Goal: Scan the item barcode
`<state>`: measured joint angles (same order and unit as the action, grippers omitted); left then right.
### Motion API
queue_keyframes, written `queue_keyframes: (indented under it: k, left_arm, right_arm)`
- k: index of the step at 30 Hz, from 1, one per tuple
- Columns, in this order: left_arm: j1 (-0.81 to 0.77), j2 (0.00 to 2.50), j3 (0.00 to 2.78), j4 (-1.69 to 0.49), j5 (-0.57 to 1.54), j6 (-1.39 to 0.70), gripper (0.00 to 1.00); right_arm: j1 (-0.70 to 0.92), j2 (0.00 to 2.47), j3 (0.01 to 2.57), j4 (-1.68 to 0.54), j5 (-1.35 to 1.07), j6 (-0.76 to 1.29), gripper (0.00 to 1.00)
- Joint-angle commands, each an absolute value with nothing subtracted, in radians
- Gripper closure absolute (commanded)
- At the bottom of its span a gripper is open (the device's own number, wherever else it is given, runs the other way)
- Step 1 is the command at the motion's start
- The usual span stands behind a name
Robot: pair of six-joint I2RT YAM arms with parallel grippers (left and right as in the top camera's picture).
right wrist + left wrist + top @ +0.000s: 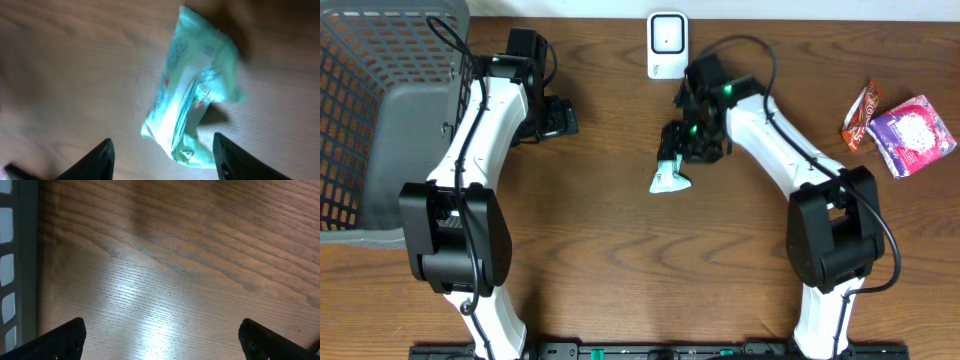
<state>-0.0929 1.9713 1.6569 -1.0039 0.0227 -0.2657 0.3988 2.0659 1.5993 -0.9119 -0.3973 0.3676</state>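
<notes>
The item, a small teal and white packet (pixel 670 180), lies on the wooden table in front of the white barcode scanner (pixel 667 45), which stands at the back edge. My right gripper (pixel 680 150) is closing over the packet. In the right wrist view the packet (pixel 195 100) lies ahead of and partly between the fingers of that gripper (pixel 162 142). The jaws are still partly open and neither finger presses on the packet. My left gripper (pixel 558 118) is at the left beside the basket. Its jaws (pixel 161 327) are open wide over bare wood.
A grey mesh basket (pixel 380 120) fills the left edge, and its wall (pixel 25 255) shows in the left wrist view. An orange-red snack packet (pixel 861 115) and a purple one (pixel 912 135) lie at the far right.
</notes>
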Motion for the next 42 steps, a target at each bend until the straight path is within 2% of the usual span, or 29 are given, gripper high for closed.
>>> queue_keyframes:
  k: [1, 4, 6, 9, 12, 16, 19, 22, 27, 31, 36, 37, 39, 42]
  left_arm:
    - [-0.089, 1.969, 1.641, -1.009, 0.010, -0.268, 0.02]
    - [-0.089, 1.969, 1.641, -1.009, 0.010, -0.268, 0.02]
    - [-0.089, 1.969, 1.641, -1.009, 0.010, -0.268, 0.02]
    - [-0.089, 1.969, 1.641, -1.009, 0.010, -0.268, 0.02]
    - [-0.089, 1.969, 1.641, -1.009, 0.010, -0.268, 0.02]
    - [-0.089, 1.969, 1.641, -1.009, 0.010, -0.268, 0.02]
    - [-0.089, 1.969, 1.641, -1.009, 0.010, -0.267, 0.02]
    - [-0.089, 1.969, 1.641, -1.009, 0.010, -0.268, 0.02]
    - [-0.089, 1.969, 1.641, -1.009, 0.010, -0.268, 0.02]
    - [-0.089, 1.969, 1.641, -1.009, 0.010, -0.268, 0.02]
    - [-0.089, 1.969, 1.641, -1.009, 0.010, -0.268, 0.02]
    - [-0.089, 1.969, 1.641, -1.009, 0.010, -0.268, 0.02]
    - [-0.089, 1.969, 1.641, -1.009, 0.010, -0.268, 0.02]
    - [-0.089, 1.969, 1.641, -1.009, 0.010, -0.267, 0.02]
  right_arm:
    - [0.398, 2.069, 1.493, -0.834, -0.477, 0.453, 0.46]
    - [0.398, 2.069, 1.431, -0.737, -0.477, 0.460, 0.50]
    - [0.398, 2.070, 1.420, -0.704, -0.475, 0.460, 0.64]
    - [0.398, 2.068, 1.432, -0.692, -0.445, 0.460, 0.92]
    - [0.398, 2.068, 1.478, -0.733, -0.353, 0.459, 0.99]
    - [0.416, 2.068, 1.597, -0.889, -0.068, 0.455, 0.99]
    - [0.467, 2.068, 1.684, -1.008, 0.341, 0.455, 0.99]
    - [0.518, 2.073, 1.679, -1.033, 0.631, 0.456, 0.99]
    - [0.568, 2.127, 1.586, -0.995, 0.870, 0.486, 0.99]
    - [0.582, 2.226, 1.544, -0.955, 0.897, 0.486, 0.92]
    - [0.617, 2.276, 1.544, -0.955, 0.781, 0.486, 0.83]
    - [0.632, 2.272, 1.553, -0.954, 0.720, 0.487, 0.79]
    - [0.648, 2.267, 1.580, -0.954, 0.644, 0.487, 0.63]
    - [0.657, 2.260, 1.657, -0.979, 0.522, 0.486, 0.56]
